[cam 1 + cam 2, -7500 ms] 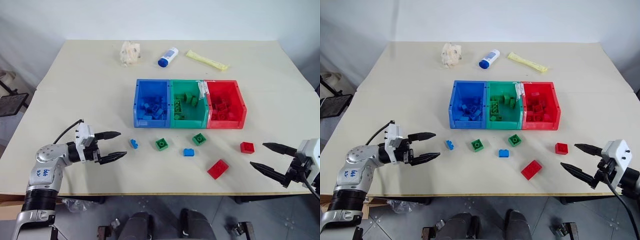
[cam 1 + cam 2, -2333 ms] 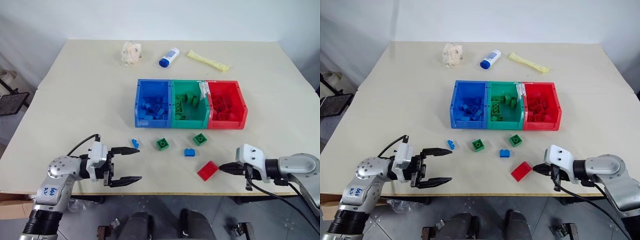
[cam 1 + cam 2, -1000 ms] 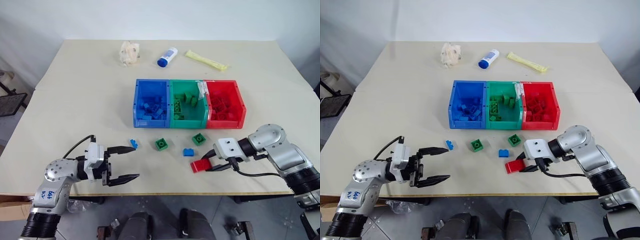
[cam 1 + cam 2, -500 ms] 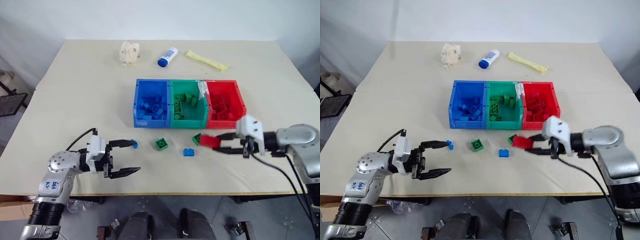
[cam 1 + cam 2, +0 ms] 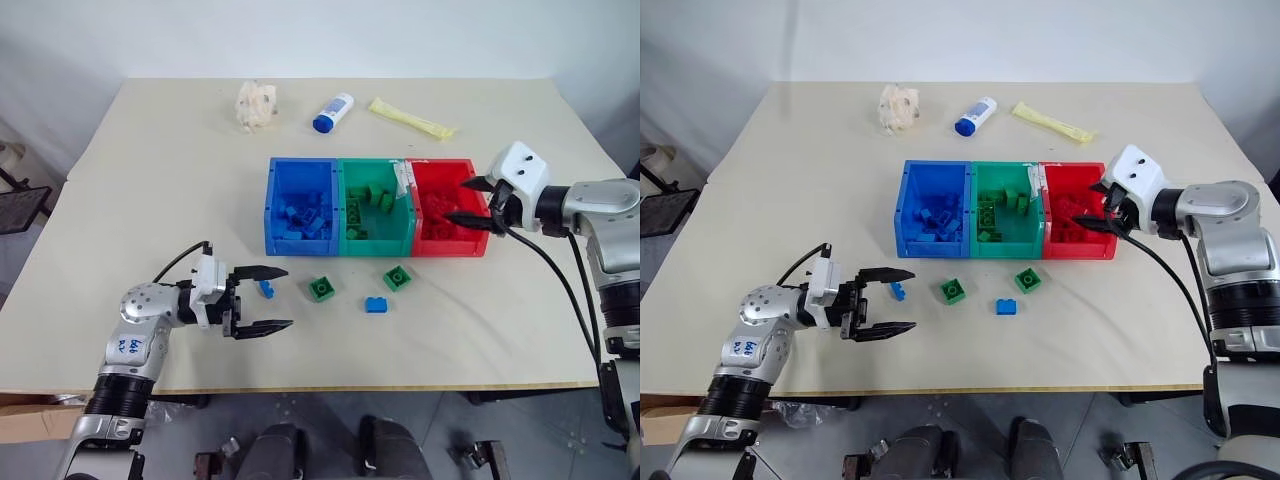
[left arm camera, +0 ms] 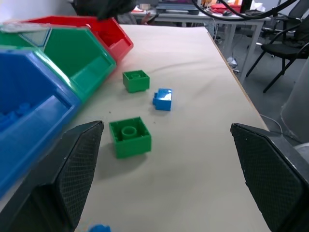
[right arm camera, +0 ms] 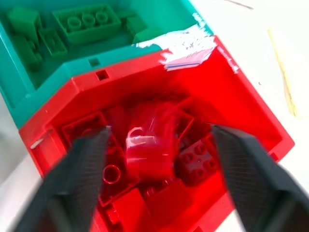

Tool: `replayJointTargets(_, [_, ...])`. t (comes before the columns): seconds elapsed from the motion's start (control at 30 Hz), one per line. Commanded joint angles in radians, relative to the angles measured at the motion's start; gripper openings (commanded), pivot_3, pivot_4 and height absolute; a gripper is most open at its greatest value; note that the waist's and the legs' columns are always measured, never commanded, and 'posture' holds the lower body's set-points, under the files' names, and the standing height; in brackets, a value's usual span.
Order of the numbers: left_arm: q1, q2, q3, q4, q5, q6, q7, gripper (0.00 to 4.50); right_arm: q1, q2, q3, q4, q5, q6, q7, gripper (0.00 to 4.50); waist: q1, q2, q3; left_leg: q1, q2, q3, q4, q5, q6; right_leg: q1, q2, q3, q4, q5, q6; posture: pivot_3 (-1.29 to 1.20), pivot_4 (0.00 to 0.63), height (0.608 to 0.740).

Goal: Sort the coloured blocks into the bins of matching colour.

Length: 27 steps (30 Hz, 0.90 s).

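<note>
Blocks still loose on the desk (image 5: 520, 330) lie nearest: a small blue block (image 5: 266, 290) just beside the left gripper (image 5: 268, 297), whose fingers are spread wide, then two green blocks (image 5: 322, 289) (image 5: 397, 278) and another blue one (image 5: 376, 305). Closing squarely over that nearest blue piece looks wisest. Farther off, the right gripper (image 5: 470, 201), fingers spread, hovers over the red bin (image 5: 480, 235), where a blurred red block (image 7: 152, 140) sits among others.
</note>
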Motion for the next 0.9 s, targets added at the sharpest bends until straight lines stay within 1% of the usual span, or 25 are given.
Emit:
replayJointTargets(0.03, [-0.01,-0.005,0.0,-0.002,0.004,-0.016,-0.005,4.5,0.015,-0.026,-0.044,-0.082,0.038,-0.003,0.033,4.48,0.0,0.0,0.0,0.0,0.0,0.0,0.0,0.0,0.0,0.0,0.0,0.0,0.0,0.0,0.0,0.0,0.15,0.74])
replayJointTargets(0.17, [-0.02,-0.013,-0.002,0.009,0.005,-0.021,-0.011,4.5,0.092,-0.052,-0.083,-0.192,0.107,0.029,0.098,4.48,0.005,0.0,0.0,0.0,0.0,0.0,0.001,0.0,0.0,0.0,0.0,0.0,0.0,0.0,0.0,0.0,0.15,0.74])
replayJointTargets(0.27, [-0.03,-0.017,-0.005,0.03,0.008,-0.031,-0.022,4.5,0.198,-0.086,-0.121,-0.289,0.161,0.057,0.138,4.48,0.013,0.0,0.0,0.0,0.0,-0.001,0.001,0.0,0.0,0.001,0.0,-0.001,0.0,0.0,0.0,0.0,0.15,0.74])
replayJointTargets(0.33, [-0.044,-0.017,-0.01,0.054,0.011,-0.041,-0.038,4.5,0.317,-0.123,-0.177,-0.365,0.189,0.051,0.157,4.48,0.017,0.0,0.0,-0.001,0.0,-0.001,0.002,0.0,0.0,0.001,0.0,-0.001,0.0,0.0,0.0,0.0,0.15,0.74])
replayJointTargets(0.53, [-0.083,-0.021,-0.015,0.12,0.017,-0.066,-0.072,4.5,0.527,-0.155,-0.313,-0.495,0.259,0.087,0.141,4.48,0.014,0.0,0.0,0.0,0.0,0.0,0.002,0.0,0.0,0.001,0.0,0.0,0.0,0.0,0.0,0.0,0.15,0.74])
replayJointTargets(0.67, [-0.12,-0.023,-0.017,0.179,0.028,-0.087,-0.097,4.5,0.754,-0.14,-0.5,-0.579,0.312,0.104,0.147,4.48,0.022,0.0,0.0,0.001,0.001,0.0,0.002,0.0,0.0,0.002,0.001,0.0,0.0,0.0,0.0,0.0,0.15,0.74])
replayJointTargets(0.73, [-0.131,-0.024,-0.017,0.196,0.031,-0.092,-0.104,4.5,0.833,-0.136,-0.553,-0.607,0.319,0.107,0.136,4.48,0.021,0.0,0.0,0.0,0.0,0.0,0.002,0.0,0.0,0.002,0.001,-0.001,0.0,0.0,0.0,0.0,0.15,0.74])
replayJointTargets(0.8, [-0.138,-0.024,-0.017,0.207,0.031,-0.094,-0.109,4.5,0.87,-0.131,-0.567,-0.63,0.325,0.114,0.118,4.48,0.017,-0.001,0.0,0.0,-0.001,0.001,0.002,0.0,0.001,0.002,0.0,0.0,0.0,0.0,0.001,0.0,0.15,0.74])
replayJointTargets(0.9, [-0.141,-0.024,-0.017,0.209,0.03,-0.092,-0.115,4.5,0.88,-0.125,-0.559,-0.655,0.335,0.128,0.091,4.48,0.013,-0.001,0.0,0.002,0.0,0.001,0.002,0.0,0.001,0.003,0.0,0.001,0.0,0.0,0.001,0.0,0.15,0.74])
